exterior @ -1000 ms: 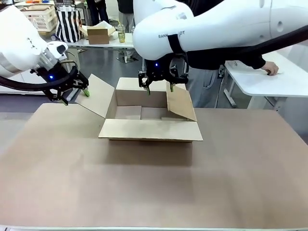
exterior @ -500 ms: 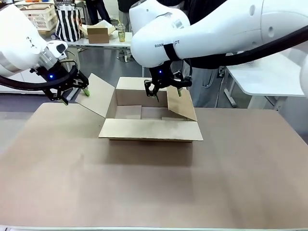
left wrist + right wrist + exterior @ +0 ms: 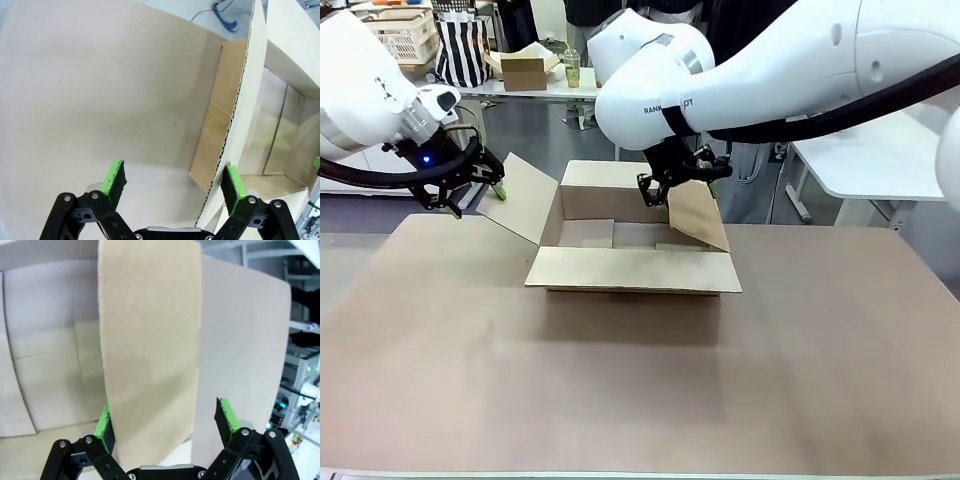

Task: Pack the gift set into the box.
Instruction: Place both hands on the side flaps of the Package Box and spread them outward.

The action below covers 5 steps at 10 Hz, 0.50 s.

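The box (image 3: 632, 268) stands open at the middle of the table, its inner floor bare cardboard. My left gripper (image 3: 475, 200) hangs open at the outer edge of the box's left flap (image 3: 525, 198); in the left wrist view that flap's edge (image 3: 235, 120) runs between the open fingers of the left gripper (image 3: 172, 180), close to the right pad (image 3: 233, 184). My right gripper (image 3: 677, 188) is open over the top of the upright right flap (image 3: 698, 218). Seen from the right wrist, the right gripper (image 3: 167, 422) straddles this flap (image 3: 150, 340). The gift set is out of view.
The brown table top (image 3: 620, 390) is bare in front of the box. Behind stand a white table (image 3: 880, 165), a small brown carton (image 3: 525, 70), a striped bag (image 3: 463, 50) and a person (image 3: 745, 185) behind my right arm.
My right gripper has moved right and down from the box's far wall onto the right flap, its wrist rolling. The left arm has stayed put.
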Tool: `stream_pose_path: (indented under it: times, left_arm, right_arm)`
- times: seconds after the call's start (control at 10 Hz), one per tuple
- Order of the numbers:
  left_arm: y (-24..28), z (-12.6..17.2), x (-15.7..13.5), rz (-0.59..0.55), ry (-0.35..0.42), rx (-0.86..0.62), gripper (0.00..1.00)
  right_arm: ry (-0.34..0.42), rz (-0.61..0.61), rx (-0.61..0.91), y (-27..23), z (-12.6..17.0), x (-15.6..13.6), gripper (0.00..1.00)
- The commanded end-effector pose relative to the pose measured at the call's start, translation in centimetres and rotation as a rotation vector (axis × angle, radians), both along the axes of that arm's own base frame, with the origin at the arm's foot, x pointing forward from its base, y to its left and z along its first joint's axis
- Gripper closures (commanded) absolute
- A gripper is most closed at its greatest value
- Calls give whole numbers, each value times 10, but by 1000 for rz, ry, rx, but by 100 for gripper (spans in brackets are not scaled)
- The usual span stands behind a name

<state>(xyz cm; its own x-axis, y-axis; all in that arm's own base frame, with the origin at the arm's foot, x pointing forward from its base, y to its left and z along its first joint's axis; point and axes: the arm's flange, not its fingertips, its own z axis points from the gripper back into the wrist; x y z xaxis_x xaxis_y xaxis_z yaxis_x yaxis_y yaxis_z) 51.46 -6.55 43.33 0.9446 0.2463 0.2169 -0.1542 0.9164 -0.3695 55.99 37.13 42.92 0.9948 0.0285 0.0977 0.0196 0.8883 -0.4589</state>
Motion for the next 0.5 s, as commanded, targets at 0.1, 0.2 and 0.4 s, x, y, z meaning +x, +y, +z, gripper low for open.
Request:
stream_pose_path:
  times: [0.1,0.2,0.4]
  left_arm:
    - [0,2,0,11,3,12,0]
    - [0,2,0,11,3,12,0]
    - [0,2,0,11,3,12,0]
  right_arm:
    - [-54,-35,3,-54,39,-22,0]
    - [-50,-67,24,-74,47,-25,0]
    - [-11,-104,126,-117,42,-28,0]
